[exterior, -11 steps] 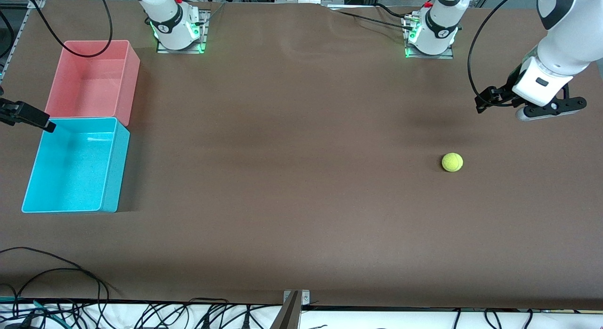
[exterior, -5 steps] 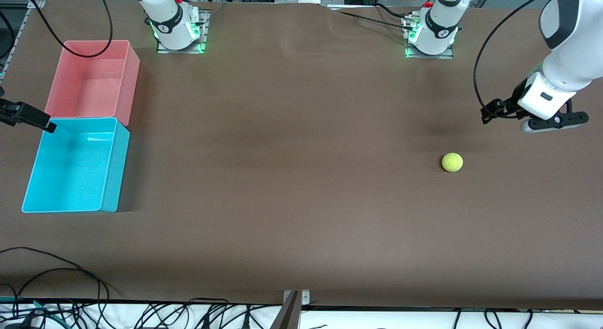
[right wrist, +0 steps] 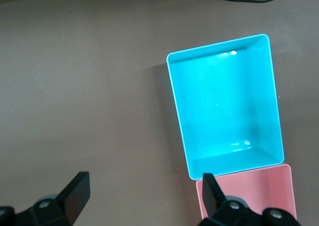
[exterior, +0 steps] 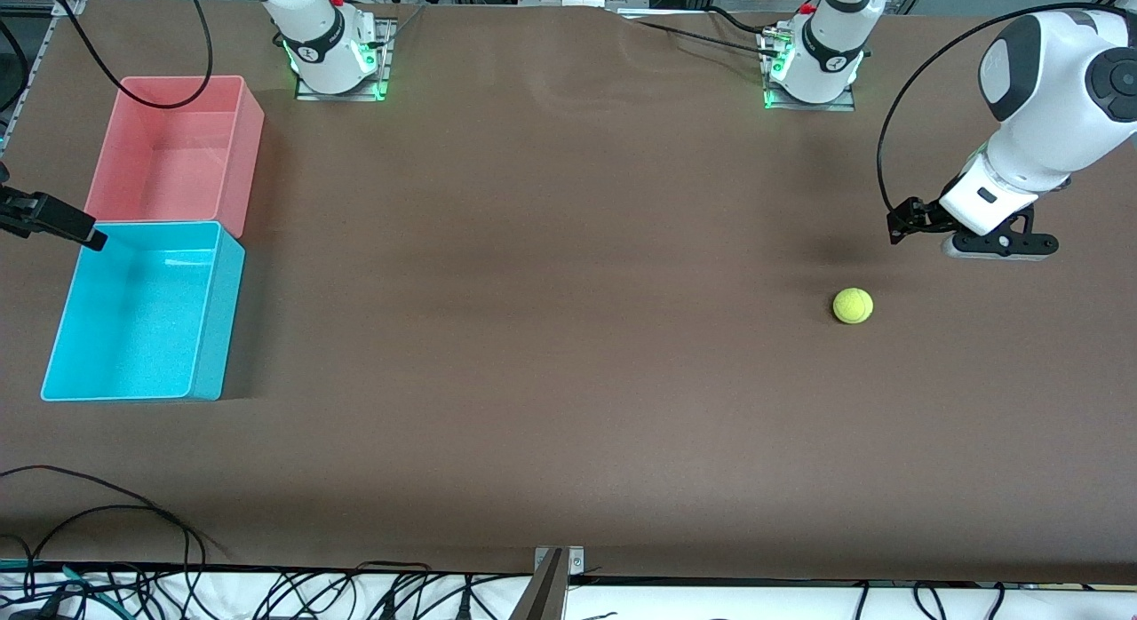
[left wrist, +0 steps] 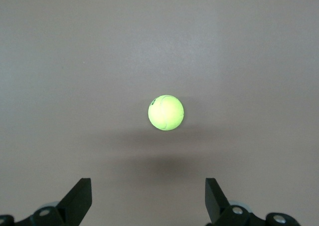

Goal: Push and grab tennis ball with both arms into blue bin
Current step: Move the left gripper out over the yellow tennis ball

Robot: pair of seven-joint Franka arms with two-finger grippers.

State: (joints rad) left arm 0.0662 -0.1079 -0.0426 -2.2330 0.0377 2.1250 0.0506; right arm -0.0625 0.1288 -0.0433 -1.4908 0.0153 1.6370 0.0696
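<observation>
Yellow-green tennis ball (exterior: 853, 306) sits lower left of the left gripper (exterior: 899, 228), jaws wide, empty. Right gripper (exterior: 89, 238), also agape, waits over the blue bin (exterior: 213, 309) at frame's left edge.

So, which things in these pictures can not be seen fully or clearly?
- Right gripper: front view, cut off by the picture's edge; only one black part shows over the bright cyan-blue plastic bin.
- Pale pink plastic bin: right wrist view, cut by the edge and by a finger.
- Left gripper: left wrist view, only its open tips show.

Fuzzy tennis ball (exterior: 853, 306); glossy plastic blue bin (exterior: 206, 336); matt table (exterior: 551, 291).
</observation>
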